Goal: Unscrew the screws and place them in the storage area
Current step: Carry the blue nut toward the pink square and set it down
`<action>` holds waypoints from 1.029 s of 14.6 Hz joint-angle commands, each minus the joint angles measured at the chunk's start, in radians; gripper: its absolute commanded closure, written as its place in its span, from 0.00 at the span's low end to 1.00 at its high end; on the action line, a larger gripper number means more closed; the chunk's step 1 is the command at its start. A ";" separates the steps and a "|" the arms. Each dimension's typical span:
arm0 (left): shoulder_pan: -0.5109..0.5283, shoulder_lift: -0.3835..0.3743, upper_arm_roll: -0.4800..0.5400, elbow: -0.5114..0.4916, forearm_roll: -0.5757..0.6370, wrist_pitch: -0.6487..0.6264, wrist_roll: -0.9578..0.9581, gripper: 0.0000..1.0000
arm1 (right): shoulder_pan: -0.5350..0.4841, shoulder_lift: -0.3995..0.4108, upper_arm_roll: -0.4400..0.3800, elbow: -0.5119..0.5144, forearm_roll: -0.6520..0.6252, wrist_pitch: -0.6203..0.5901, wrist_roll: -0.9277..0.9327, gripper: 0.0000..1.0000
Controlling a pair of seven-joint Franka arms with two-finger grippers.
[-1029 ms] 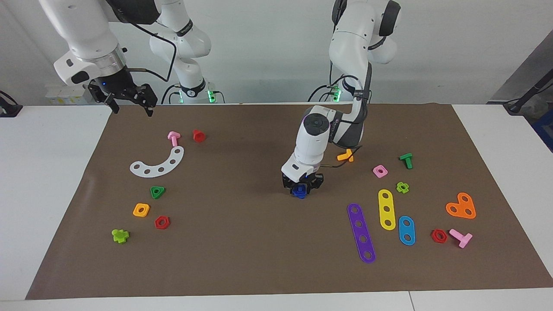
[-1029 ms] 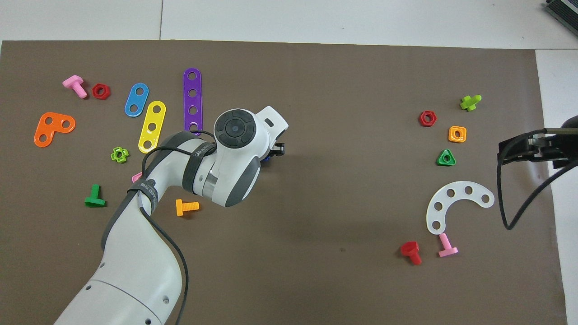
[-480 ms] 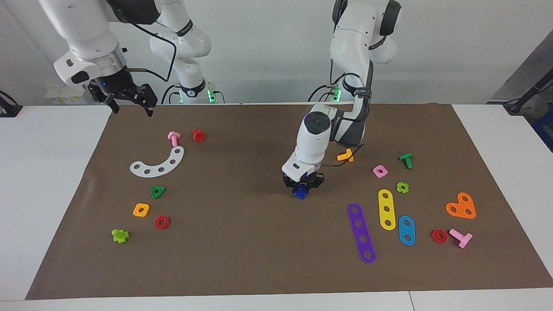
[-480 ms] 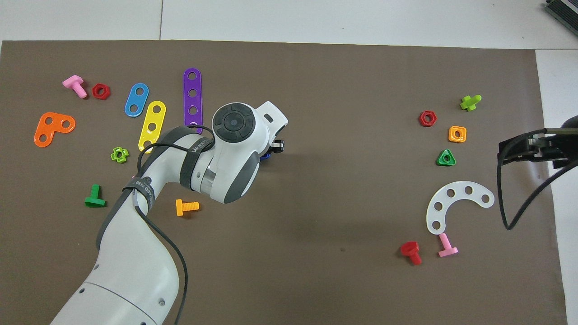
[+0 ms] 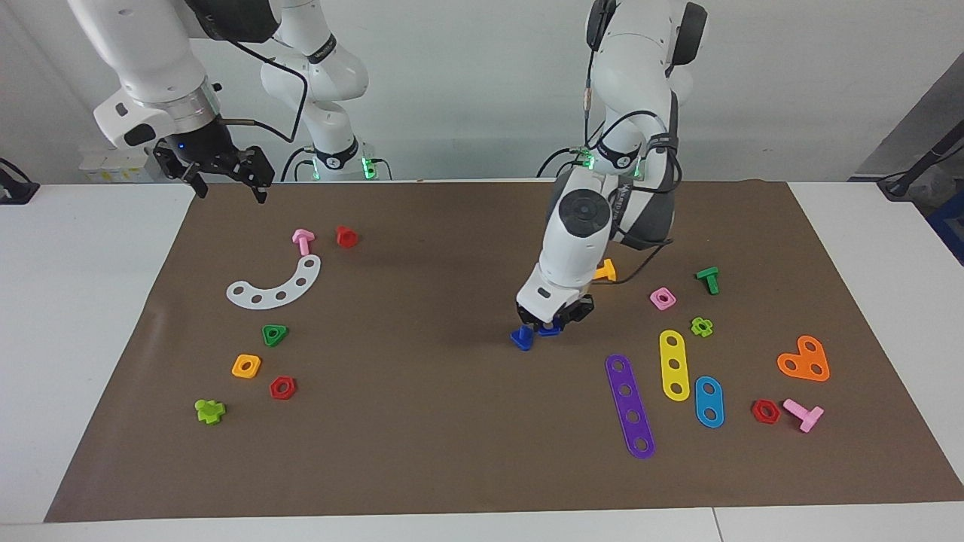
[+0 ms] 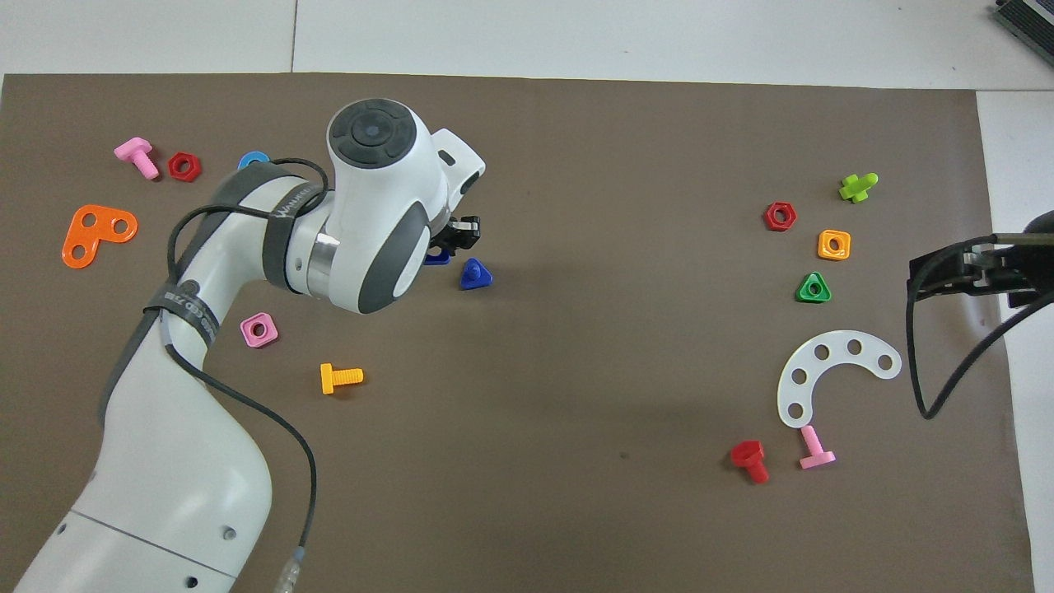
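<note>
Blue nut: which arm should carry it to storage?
Left, probably. Its tool already holds the blue nut above the mat, beside the blue bolt; the right tool waits high over the mat's edge.

Bolt (image 5: 521,338) beside nut (image 5: 550,329).

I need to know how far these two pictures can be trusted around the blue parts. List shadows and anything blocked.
Facing view: soft dark shadow on the brown mat beside the blue bolt; the left gripper hides most of the blue nut.
Overhead view: the bolt is fully visible; the left arm covers most of the nut; the right gripper is cut by the frame edge.
</note>
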 commanded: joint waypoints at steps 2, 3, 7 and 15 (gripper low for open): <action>0.128 0.021 -0.007 -0.018 -0.033 -0.039 0.191 0.60 | -0.012 -0.023 0.007 -0.028 0.021 0.021 -0.003 0.00; 0.143 0.000 -0.007 -0.056 -0.033 -0.038 0.235 0.60 | -0.012 -0.023 0.007 -0.028 0.021 0.021 -0.005 0.00; 0.157 -0.068 -0.003 -0.237 -0.033 -0.007 0.329 0.59 | -0.012 -0.023 0.007 -0.028 0.021 0.021 -0.005 0.00; 0.146 -0.080 -0.001 -0.247 -0.020 -0.005 0.328 0.00 | -0.012 -0.023 0.007 -0.026 0.021 0.021 -0.003 0.00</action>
